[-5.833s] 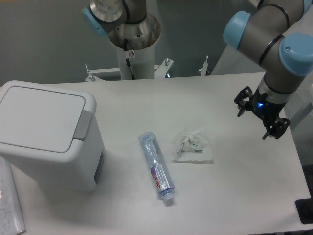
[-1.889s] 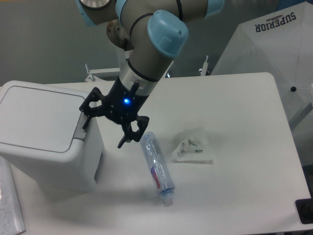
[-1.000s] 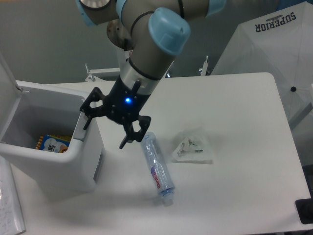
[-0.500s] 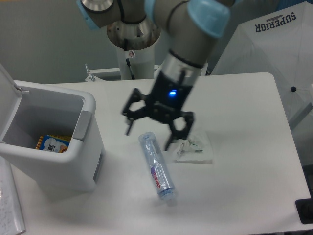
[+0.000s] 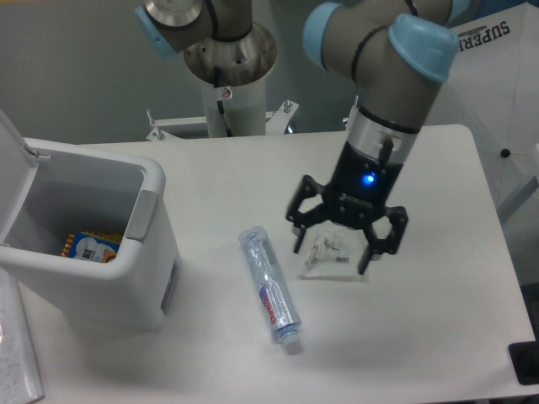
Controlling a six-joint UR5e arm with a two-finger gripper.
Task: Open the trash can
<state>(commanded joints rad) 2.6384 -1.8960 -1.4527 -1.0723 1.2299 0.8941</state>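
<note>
Trash can [image 5: 126, 278] lid up | end effector [image 5: 333, 249] fingers apart, above crumpled wrapper [image 5: 335, 254] | bottle [image 5: 269, 286] between

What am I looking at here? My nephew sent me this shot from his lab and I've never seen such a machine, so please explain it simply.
This is a single view from a fixed camera looking down at a white table. The grey tube with light blue caps is a robot arm. At its end is the tool, two black fingers with a small blue light above them. The fingers are spread open and hold nothing. They hover over a crumpled clear wrapper on the table. Beside it lies a clear plastic bottle on its side. At the left stands a big white trash can. Its lid is swung up, so it is open, and a colourful packet shows inside.
</note>
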